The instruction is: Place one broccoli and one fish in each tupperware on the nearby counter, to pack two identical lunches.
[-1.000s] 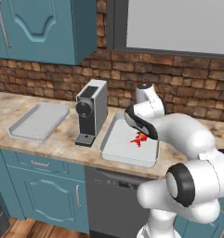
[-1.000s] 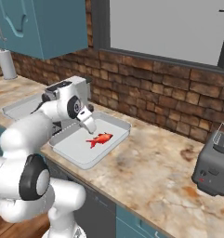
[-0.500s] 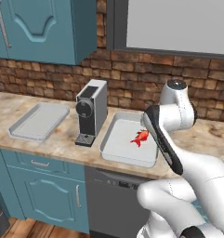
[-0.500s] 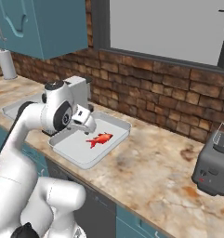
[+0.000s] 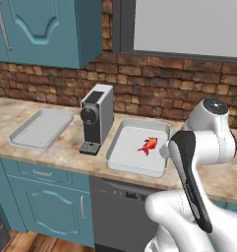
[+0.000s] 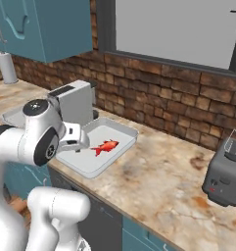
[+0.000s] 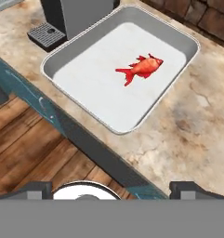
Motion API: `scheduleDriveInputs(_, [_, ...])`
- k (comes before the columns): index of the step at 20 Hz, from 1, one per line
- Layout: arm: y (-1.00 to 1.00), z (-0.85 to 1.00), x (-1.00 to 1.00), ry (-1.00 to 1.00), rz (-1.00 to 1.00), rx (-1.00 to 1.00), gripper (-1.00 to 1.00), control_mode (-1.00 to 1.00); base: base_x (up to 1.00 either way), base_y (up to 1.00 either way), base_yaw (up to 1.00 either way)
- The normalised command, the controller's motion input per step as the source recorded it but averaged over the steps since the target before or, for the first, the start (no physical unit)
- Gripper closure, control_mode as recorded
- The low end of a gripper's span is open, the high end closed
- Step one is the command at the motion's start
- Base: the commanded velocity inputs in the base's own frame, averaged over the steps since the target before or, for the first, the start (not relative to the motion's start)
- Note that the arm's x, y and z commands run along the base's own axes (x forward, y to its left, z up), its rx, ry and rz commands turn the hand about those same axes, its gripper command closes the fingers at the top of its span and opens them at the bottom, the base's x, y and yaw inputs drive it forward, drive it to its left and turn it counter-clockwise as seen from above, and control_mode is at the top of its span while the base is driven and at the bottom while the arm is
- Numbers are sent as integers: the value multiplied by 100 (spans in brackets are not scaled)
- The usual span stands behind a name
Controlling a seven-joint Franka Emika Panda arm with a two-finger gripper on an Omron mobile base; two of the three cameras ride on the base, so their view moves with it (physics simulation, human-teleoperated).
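Retreating from the tray, the gripper [image 6: 80,137] now sits back over the counter's front edge, with its jaws spread wide and nothing between them. A second ago it hung directly above the fish inside the tray; since then the arm has folded back toward the base and lifted clear.

The fish [image 7: 140,68] lies flat on the floor of the near tupperware [image 7: 81,46], toward its back right part, touching no wall. It has not shifted while the arm withdrew, so the release reads as clean. This tupperware sits close to the counter's [image 5: 66,152] front edge, just beside the coffee machine [image 5: 96,118].

The second tupperware [image 5: 41,129] rests on the far side of that machine, toward the counter's left end, and holds nothing visible.

Judgement: one of four placements is complete. The near tupperware lacks its broccoli; the far one lacks both items. No broccoli or second fish appears on this stretch of counter, so the next step is likely a fetch from elsewhere.

A toaster [image 6: 226,171] stands well apart toward the right end.
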Motion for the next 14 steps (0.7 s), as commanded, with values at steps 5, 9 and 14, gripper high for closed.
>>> scheduleDriveInputs(5, [0, 0, 0, 0, 0, 0, -100, 100, -100, 3, 15])
scheduleDriveInputs(9, [0, 0, 0, 0, 0, 0, -100, 100, -100, 25, 28])
scheduleDriveInputs(14, [0, 0, 0, 0, 0, 0, -100, 100, -96, 1, 43])
